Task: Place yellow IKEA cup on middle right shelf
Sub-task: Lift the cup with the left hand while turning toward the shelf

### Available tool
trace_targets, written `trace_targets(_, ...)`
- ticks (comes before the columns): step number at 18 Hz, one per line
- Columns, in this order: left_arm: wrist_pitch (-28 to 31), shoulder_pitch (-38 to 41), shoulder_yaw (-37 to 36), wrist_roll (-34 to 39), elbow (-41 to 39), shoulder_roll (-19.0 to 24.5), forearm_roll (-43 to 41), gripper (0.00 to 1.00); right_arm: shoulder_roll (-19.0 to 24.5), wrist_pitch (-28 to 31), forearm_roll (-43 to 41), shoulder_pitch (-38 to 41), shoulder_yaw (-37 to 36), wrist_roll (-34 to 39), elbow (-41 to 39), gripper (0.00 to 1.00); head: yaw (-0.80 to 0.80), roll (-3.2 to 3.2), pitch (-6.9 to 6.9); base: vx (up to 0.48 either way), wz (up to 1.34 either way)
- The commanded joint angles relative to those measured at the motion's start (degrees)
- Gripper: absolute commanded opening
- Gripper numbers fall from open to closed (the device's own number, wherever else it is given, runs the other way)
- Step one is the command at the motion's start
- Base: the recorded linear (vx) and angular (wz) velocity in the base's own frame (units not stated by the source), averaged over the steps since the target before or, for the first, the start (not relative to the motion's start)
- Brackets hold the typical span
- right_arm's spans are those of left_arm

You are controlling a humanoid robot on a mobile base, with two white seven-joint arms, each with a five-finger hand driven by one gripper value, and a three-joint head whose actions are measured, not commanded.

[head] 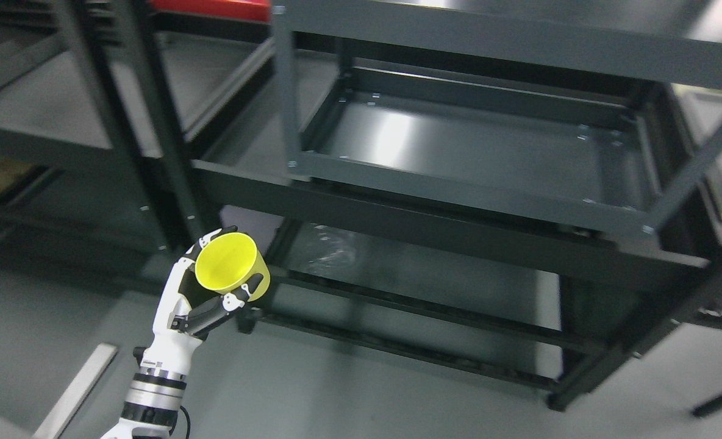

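Observation:
My left hand comes up from the lower left and is shut on the yellow cup, fingers wrapped around its side. The cup is tilted, its open mouth facing up toward the camera. It is held in the air in front of the dark metal shelf unit, below and left of the right unit's middle shelf, which lies bare. The right arm is out of view.
Dark shelf uprights stand just behind the hand. A lower shelf holds a crumpled clear plastic piece. A red object sits on the top left. The grey floor spreads in front.

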Motion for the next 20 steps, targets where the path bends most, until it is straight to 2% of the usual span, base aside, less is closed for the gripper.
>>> trace_targets(1,-0.08,-1.08,-2.17,-0.09,-1.05,1.0,0.08,0.0,-1.0,0.03,-1.41,0.75,0.97,0.07,-0.01,1.0,0.0,0.0,0.0,-0.094,-1.41)
trace_targets(7,-0.96,-2.83,-2.61,-0.36,-1.23,1.0,0.25,0.0,-1.0,0.03,-1.41,0.75,0.97,0.07,-0.01,0.99,0.0,0.0,-0.02,-0.025,-0.85)
trace_targets(11,-2.45,-5.73,-2.61,-1.5,-1.23,1.0,1.22,0.0,-1.0,0.03,-1.41,0.75,0.97,0.07,-0.01,1.0,0.0,0.0,-0.02,0.055,-0.02)
trace_targets(15,-1.58,-13.89,-4.28,-1.41,-1.23,1.0,1.66,0.0,-1.0,0.03,-1.41,0.75,0.97,0.07,-0.01,0.99,0.0,0.0,-0.02,0.055,0.0)
trace_targets(20,-0.69,-14.97,-5.86,-1.41,-1.23,1.0,1.66,0.0,-1.0,0.03,-1.41,0.75,0.97,0.07,-0.01,0.99,0.0,0.0,-0.02,0.088,0.01)
